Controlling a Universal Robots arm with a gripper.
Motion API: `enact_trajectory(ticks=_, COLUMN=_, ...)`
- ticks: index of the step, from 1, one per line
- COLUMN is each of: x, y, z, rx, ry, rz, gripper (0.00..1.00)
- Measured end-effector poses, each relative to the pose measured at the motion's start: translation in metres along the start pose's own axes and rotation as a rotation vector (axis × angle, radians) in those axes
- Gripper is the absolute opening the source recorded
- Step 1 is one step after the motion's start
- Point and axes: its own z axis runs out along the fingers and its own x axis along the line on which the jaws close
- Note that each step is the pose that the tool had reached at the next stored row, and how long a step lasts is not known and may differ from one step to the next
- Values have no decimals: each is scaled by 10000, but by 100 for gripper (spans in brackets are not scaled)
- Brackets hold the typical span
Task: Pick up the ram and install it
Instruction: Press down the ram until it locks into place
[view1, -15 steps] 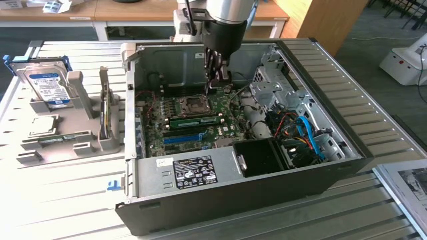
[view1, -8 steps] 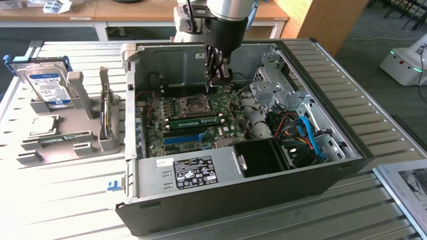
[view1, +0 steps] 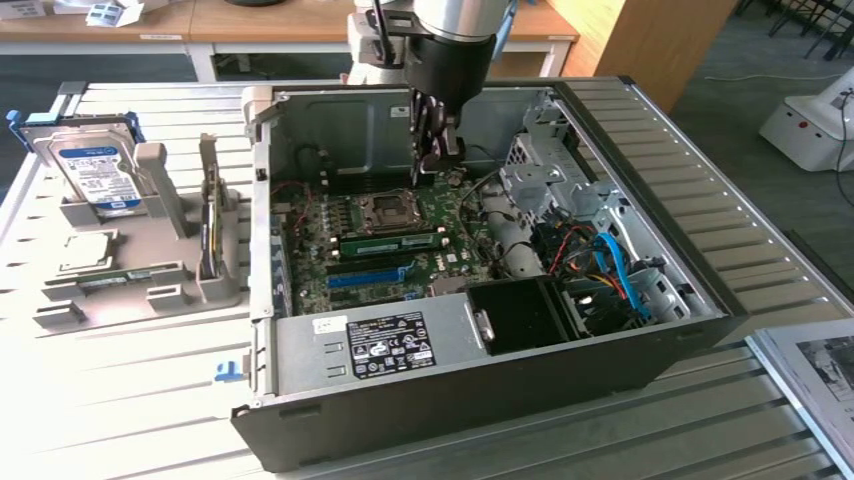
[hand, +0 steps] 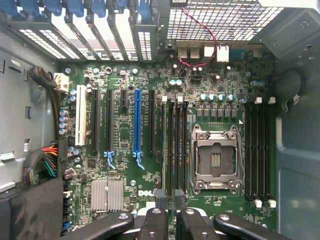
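A long green ram stick (view1: 387, 241) stands on edge in a slot of the motherboard, just beside the empty processor socket (view1: 388, 209). In the wrist view the ram (hand: 163, 145) shows edge-on beside the socket (hand: 215, 159). My gripper (view1: 438, 165) hangs inside the open computer case, above the board and clear of the ram. Its dark fingertips (hand: 160, 197) stand a little apart, so the gripper (hand: 169, 197) is open, with only the board visible between them. Another thin green board (view1: 118, 277) lies in the grey holder outside the case.
The case walls (view1: 267, 200) ring the board. A power supply (view1: 380, 340) and a black fan shroud (view1: 527, 315) sit at the near end, with a cable bundle (view1: 607, 265) on the exterior view's right. The grey holder (view1: 147, 240) carries a blue-labelled hard drive (view1: 94, 170).
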Motion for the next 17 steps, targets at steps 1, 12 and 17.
enact_trajectory(ticks=1, x=0, y=0, z=0, rx=0, ry=-1, rz=0, gripper=19)
enact_trajectory(ticks=12, x=0, y=0, z=0, rx=0, ry=-1, rz=0, gripper=10)
enact_trajectory(ticks=17, x=0, y=0, z=0, rx=0, ry=-1, rz=0, gripper=10)
